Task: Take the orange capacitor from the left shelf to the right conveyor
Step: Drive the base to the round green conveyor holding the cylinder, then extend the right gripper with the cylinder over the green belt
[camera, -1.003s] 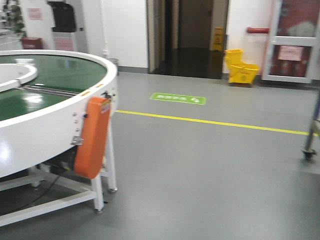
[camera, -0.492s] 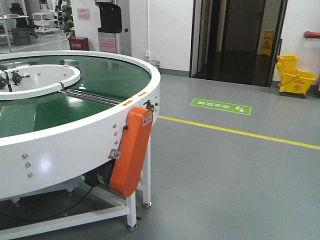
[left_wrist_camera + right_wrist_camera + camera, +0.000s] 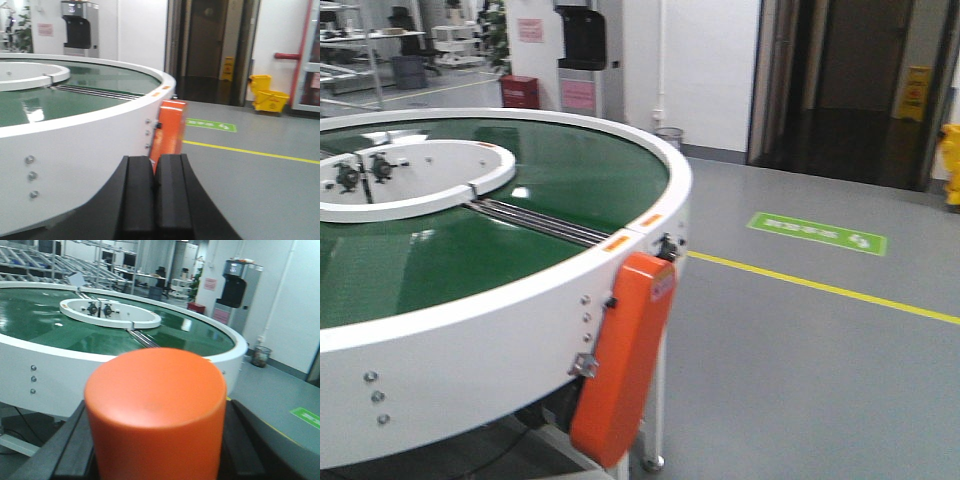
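1. Orange capacitor [image 3: 155,405]: it was held upright in the right wrist view, flat top facing the camera, off the shelf and not yet on the belt. It was kept vertical, probably so it could be set down on its base. The printed digits did not show.
2. Right gripper [image 3: 157,447]: its dark fingers [image 3: 70,452] stood on either side of the capacitor, clamped against its sides. The grip sat low on the body, which left the top clear.
3. Left gripper [image 3: 155,192]: the two black pads were pressed together with nothing between them. It was idle and tucked in, probably to stay out of the way while the load was carried.
4. Right conveyor [image 3: 470,335]: a white-rimmed, dark-green curved belt with a white hub [image 3: 420,185] and steel rollers [image 3: 550,222] crossing it. It lay ahead of the capacitor, and no object was visible on the belt.
5. Orange guard [image 3: 625,360]: it was bolted to the conveyor's outer wall, probably covering the drive.
6. Steel racking [image 3: 30,257]: it stood beyond the belt. Whether it was the source shelf could not be told.
7. Stage, as judged: transport was nearly complete. What remained was to reach over the rim and release.
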